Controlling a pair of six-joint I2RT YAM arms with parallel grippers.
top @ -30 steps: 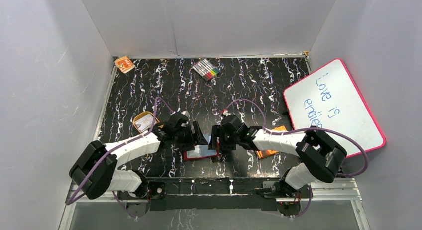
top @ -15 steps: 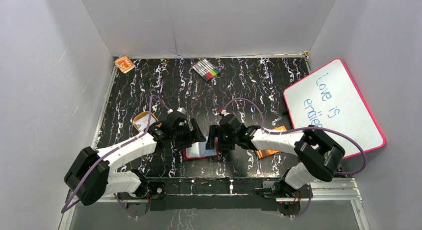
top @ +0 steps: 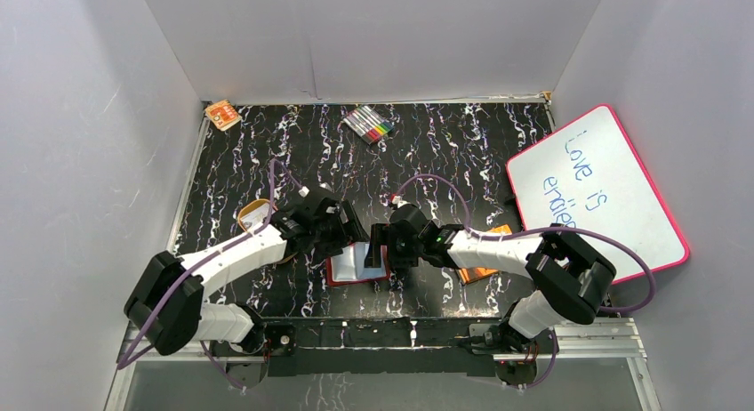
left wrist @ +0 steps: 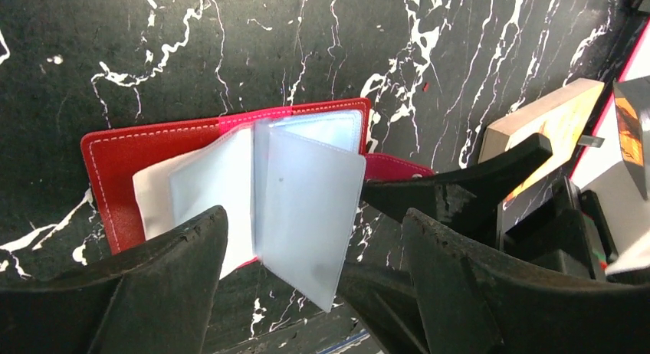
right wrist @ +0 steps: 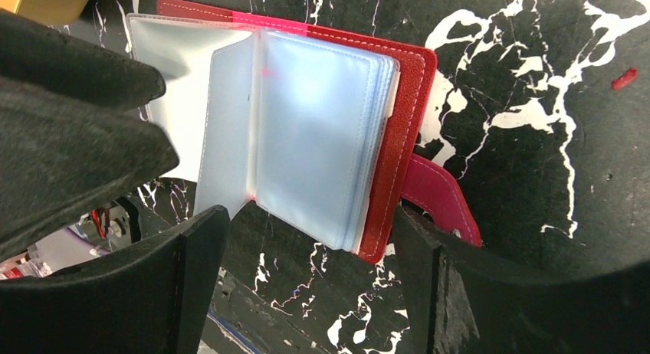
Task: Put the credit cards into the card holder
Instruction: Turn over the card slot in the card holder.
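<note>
The card holder [top: 357,265] lies open on the black marbled table near the front edge, a red wallet with pale-blue clear sleeves [right wrist: 314,132] fanned up from its spine. My left gripper [top: 345,235] hovers at its left side, open, with one loose sleeve [left wrist: 306,208] standing between its fingers, ungripped. My right gripper [top: 381,251] is open at the holder's right side, its fingers astride the sleeve stack and the red cover [right wrist: 410,101]. A pale credit card [top: 256,216] shows in the orange oval tray, partly hidden by my left arm.
An orange-brown book [top: 480,270] lies right of the holder under my right arm. A whiteboard [top: 594,190] leans at the right. Coloured markers [top: 370,124] and a small orange box [top: 222,115] lie at the back. The orange tray [top: 244,217] is left of my left wrist.
Both grippers have opened wider. My left gripper has risen a little and moved slightly toward the back, and the sleeves now fan up more loosely.
</note>
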